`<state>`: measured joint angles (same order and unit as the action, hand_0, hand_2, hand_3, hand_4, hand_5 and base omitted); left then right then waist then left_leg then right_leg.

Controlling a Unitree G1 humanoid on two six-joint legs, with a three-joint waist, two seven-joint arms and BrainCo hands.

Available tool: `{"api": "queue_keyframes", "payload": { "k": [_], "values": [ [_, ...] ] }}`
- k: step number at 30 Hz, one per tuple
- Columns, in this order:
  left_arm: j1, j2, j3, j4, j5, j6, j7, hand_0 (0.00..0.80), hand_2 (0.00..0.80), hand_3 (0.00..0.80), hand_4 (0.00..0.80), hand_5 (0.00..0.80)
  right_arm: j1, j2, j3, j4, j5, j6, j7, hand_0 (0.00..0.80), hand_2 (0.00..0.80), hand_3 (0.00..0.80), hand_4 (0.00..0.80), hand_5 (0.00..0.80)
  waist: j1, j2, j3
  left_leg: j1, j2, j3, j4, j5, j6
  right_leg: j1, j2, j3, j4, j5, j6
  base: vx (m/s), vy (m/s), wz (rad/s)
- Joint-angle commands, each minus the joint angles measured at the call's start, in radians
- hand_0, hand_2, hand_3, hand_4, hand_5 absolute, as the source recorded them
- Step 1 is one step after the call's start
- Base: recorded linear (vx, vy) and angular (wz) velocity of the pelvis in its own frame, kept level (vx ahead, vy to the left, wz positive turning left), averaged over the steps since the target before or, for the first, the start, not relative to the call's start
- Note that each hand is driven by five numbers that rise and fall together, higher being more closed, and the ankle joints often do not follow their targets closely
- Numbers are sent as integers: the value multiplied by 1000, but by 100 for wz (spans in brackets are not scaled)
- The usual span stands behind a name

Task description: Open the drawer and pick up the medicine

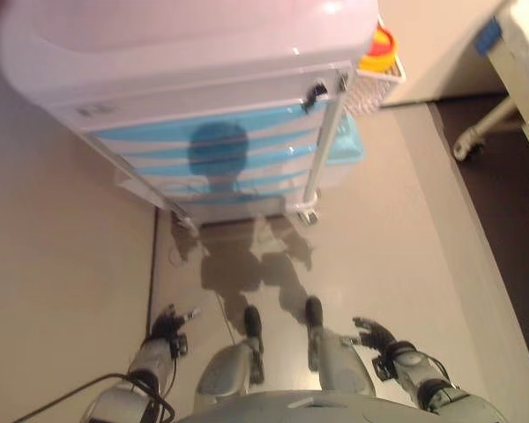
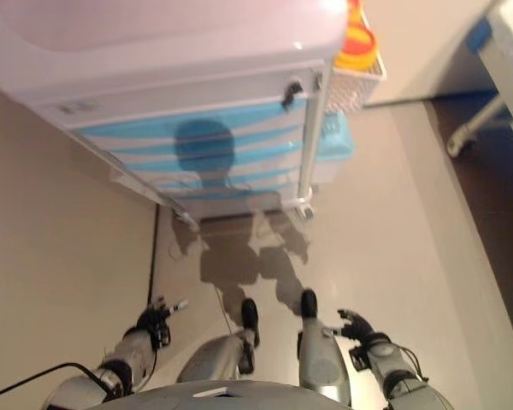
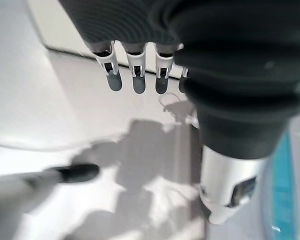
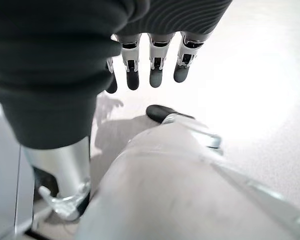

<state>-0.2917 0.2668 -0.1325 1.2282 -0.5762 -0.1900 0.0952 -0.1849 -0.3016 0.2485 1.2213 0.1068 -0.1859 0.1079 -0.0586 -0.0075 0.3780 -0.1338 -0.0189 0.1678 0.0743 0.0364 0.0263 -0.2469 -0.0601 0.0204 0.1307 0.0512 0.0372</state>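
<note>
Both hands, the left hand and the right hand, hang open and empty, well apart from the cart with shut blue drawers.

Glossy, seemingly plastic cart; blue drawers; smooth floor.

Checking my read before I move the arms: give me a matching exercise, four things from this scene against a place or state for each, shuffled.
Things:
1. drawers
2. yellow container
3. left hand
4. right hand

Places or states:
A. low at the robot's right side, fingers relaxed, holding nothing
B. in the white basket on the cart's side
C. all closed, blue fronts
D. low at the robot's left side, fingers relaxed, holding nothing

Pairs: 1-C, 2-B, 3-D, 4-A
</note>
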Motion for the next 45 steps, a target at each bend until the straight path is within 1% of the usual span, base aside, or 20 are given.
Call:
{"api": "queue_keyframes", "payload": {
  "k": [1, 5, 9, 10, 11, 14, 18, 19, 20, 24, 25, 30, 31, 35, 38, 40, 45],
  "values": [
    [-65, 25, 65, -37, -196, -88, -60, 0, 0, 0, 0, 0, 16, -26, 26, -30, 63, -24, -42, 0, 0, 0, 0, 0, -37, -22, 31, -151, -42, -8, 288, -194, 56, -91, -33, 12, 140, -53, 33, -142, 52, -36],
    [-177, 63, 101, -75, -372, -144, -172, 0, 0, 0, 0, 0, 1, -30, 32, -37, 84, -42, -50, 0, 0, 0, 0, 0, -63, -44, 63, -246, -18, 20, 384, -234, 58, -177, -17, 40, 179, -49, 29, -79, 35, -28],
    [-331, 137, 113, -135, -559, -168, -301, 0, 0, 0, 0, 0, -16, -42, 45, -51, 123, -55, -52, 0, 0, 0, 0, 0, -98, -74, 84, -332, 9, 41, 469, -271, 57, -253, 7, 65, 204, -39, 20, -29, 20, -27],
    [-362, 150, 110, -158, -596, -175, -325, 0, 0, 0, 0, 0, -15, -44, 46, -54, 127, -57, -51, 0, 0, 0, 0, 0, -101, -71, 85, -334, 14, 30, 485, -309, 53, -256, 16, 67, 215, -63, 24, 59, 33, -25],
    [-385, 164, 111, -169, -621, -175, -338, 0, 0, 0, 0, 0, -15, -46, 47, -56, 129, -61, -48, 0, 0, 0, 0, 0, -105, -75, 88, -344, 18, 32, 497, -315, 54, -265, 19, 70, 218, -61, 23, 67, 28, -24],
    [-480, 209, 112, -220, -757, -218, -444, 0, 0, 0, 0, 0, -6, -56, 48, -55, 143, -80, -37, 0, 0, 0, 0, 0, -122, -92, 100, -383, 28, 36, 543, -343, 58, -298, 27, 76, 226, -51, 20, -23, -17, -22],
    [-575, 245, 121, -264, -907, -251, -549, 0, 0, 0, 0, 0, 11, -60, 55, -42, 149, -104, -32, 0, 0, 0, 0, 0, -133, -109, 110, -419, 35, 34, 589, -368, 59, -327, 31, 75, 240, -45, 16, -3, -23, -13],
    [-581, 250, 120, -261, -920, -250, -557, 0, 0, 0, 0, 0, 10, -59, 55, -40, 150, -104, -32, 0, 0, 0, 0, 0, -133, -109, 110, -423, 36, 34, 593, -370, 59, -329, 32, 75, 241, -45, 16, 36, -45, -4],
    [-626, 267, 127, -268, -980, -258, -596, 0, 0, 0, 0, 0, 21, -62, 59, -30, 156, -113, -25, 0, 0, 0, 0, 0, -140, -117, 110, -430, 37, 32, 607, -379, 59, -336, 34, 75, 244, -42, 15, 44, -47, 0],
    [-702, 296, 122, -280, -1105, -261, -706, 0, 0, 0, 0, 0, 40, -64, 72, -21, 152, -128, -14, 0, 0, 0, 0, 0, -150, -131, 112, -442, 42, 31, 623, -392, 57, -348, 38, 72, 247, -39, 13, 36, -46, 0],
    [-720, 303, 118, -294, -1132, -259, -739, 0, 0, 0, 0, 0, 47, -65, 75, -19, 151, -136, -9, 0, 0, 0, 0, 0, -153, -133, 114, -444, 42, 30, 626, -394, 57, -351, 40, 72, 249, -38, 12, 27, -32, -1],
    [-771, 318, 112, -342, -1268, -252, -838, 0, 0, 0, 0, 0, 53, -67, 95, -30, 152, -147, -9, 0, 0, 0, 0, 0, -155, -134, 120, -441, 37, 27, 621, -395, 58, -353, 48, 72, 254, -42, 6, 12, -10, -1],
    [-774, 319, 110, -342, -1286, -248, -860, 0, 0, 0, 0, 0, 53, -67, 97, -32, 151, -147, -8, 0, 0, 0, 0, 0, -155, -134, 121, -442, 36, 26, 622, -395, 59, -354, 49, 73, 255, -43, 5, 0, 0, 0],
    [-814, 324, 92, -406, -1352, -220, -973, 0, 0, 0, 0, 0, 52, -67, 117, -46, 154, -143, -6, 0, 0, 0, 0, 0, -154, -133, 126, -436, 31, 20, 604, -388, 56, -348, 56, 75, 252, -46, 0, 16, -34, 0],
    [-829, 319, 66, -467, -1349, -214, -1035, 0, 0, 0, 0, 0, 46, -68, 129, -51, 157, -138, -6, 0, 0, 0, 0, 0, -148, -129, 129, -422, 26, 19, 580, -378, 56, -339, 60, 74, 246, -49, -3, 4, -30, 3],
    [-830, 310, 48, -538, -1310, -223, -1042, 0, 0, 0, 0, 0, 43, -67, 132, -58, 159, -129, -10, 0, 0, 0, 0, 0, -140, -125, 130, -407, 23, 18, 558, -370, 56, -325, 61, 70, 241, -51, -4, 6, -40, 7],
    [-844, 313, 31, -594, -1277, -220, -1035, 0, 0, 0, 0, 0, 43, -65, 130, -53, 164, -118, -9, 0, 0, 0, 0, 0, -129, -118, 133, -372, 18, 13, 525, -357, 57, -293, 61, 66, 230, -56, -6, 21, -39, 6]
  ]
}}
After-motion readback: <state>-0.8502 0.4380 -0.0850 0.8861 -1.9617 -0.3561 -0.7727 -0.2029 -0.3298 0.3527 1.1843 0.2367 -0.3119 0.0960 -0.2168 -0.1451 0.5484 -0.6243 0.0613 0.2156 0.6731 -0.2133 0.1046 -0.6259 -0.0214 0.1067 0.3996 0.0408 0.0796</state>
